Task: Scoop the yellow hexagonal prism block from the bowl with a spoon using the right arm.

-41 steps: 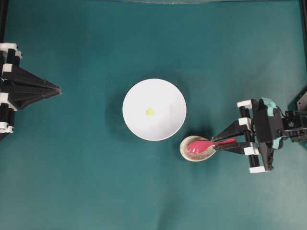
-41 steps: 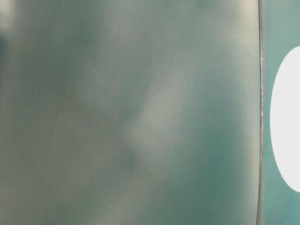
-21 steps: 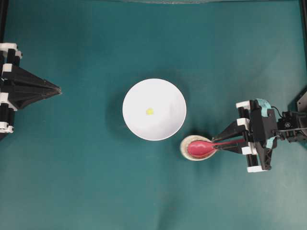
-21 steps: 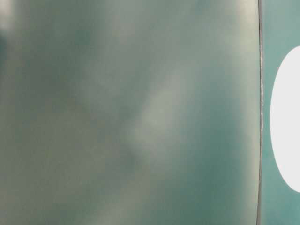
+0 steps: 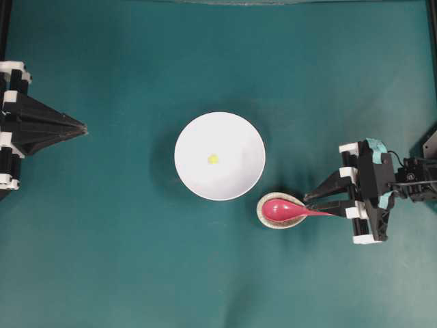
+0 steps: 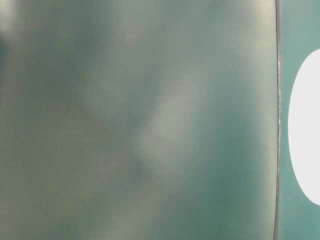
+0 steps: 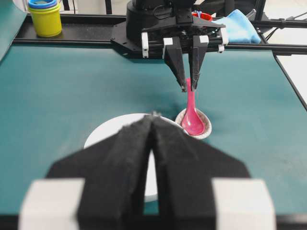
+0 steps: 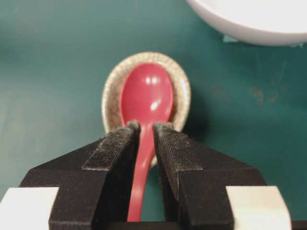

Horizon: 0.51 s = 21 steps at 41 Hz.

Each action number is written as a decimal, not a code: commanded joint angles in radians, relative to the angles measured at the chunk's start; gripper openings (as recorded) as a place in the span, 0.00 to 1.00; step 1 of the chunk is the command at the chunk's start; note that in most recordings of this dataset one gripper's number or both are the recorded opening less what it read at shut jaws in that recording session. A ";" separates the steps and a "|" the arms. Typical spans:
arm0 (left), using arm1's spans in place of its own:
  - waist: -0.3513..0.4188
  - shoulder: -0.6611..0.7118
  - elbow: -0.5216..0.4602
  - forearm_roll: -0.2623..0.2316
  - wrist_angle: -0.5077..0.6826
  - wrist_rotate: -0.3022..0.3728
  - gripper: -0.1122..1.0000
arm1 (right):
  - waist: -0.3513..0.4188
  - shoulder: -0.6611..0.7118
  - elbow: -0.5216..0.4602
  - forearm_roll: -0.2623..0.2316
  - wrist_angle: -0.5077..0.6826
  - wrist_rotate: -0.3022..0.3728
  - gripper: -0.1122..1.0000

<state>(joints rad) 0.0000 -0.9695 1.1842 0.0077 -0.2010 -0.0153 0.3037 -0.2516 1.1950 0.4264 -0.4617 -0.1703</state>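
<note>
The white bowl sits mid-table with the tiny yellow hexagonal prism block lying inside it. The pink-red spoon rests with its scoop in a small speckled spoon rest at the bowl's lower right. My right gripper is shut on the spoon's handle. The wrist view shows the handle between the pads of the right gripper, with the scoop in the rest and the bowl beyond. My left gripper stays shut at the far left, holding nothing.
In the left wrist view a yellow cup with a blue top and a blue cloth sit behind the black frame rail past the right arm. The table-level view is a blur with only the bowl's white side showing.
The spoon's handle has swung toward the lower edge of the overhead view while its scoop stays in the rest. The right wrist shifted slightly. The left arm has not moved.
</note>
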 commanded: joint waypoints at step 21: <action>0.002 0.006 -0.028 0.002 -0.005 0.000 0.11 | 0.002 0.025 -0.021 0.005 -0.006 0.091 0.51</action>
<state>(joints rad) 0.0000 -0.9679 1.1858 0.0077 -0.1994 -0.0153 0.3037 -0.2270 1.1919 0.4280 -0.4617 -0.0874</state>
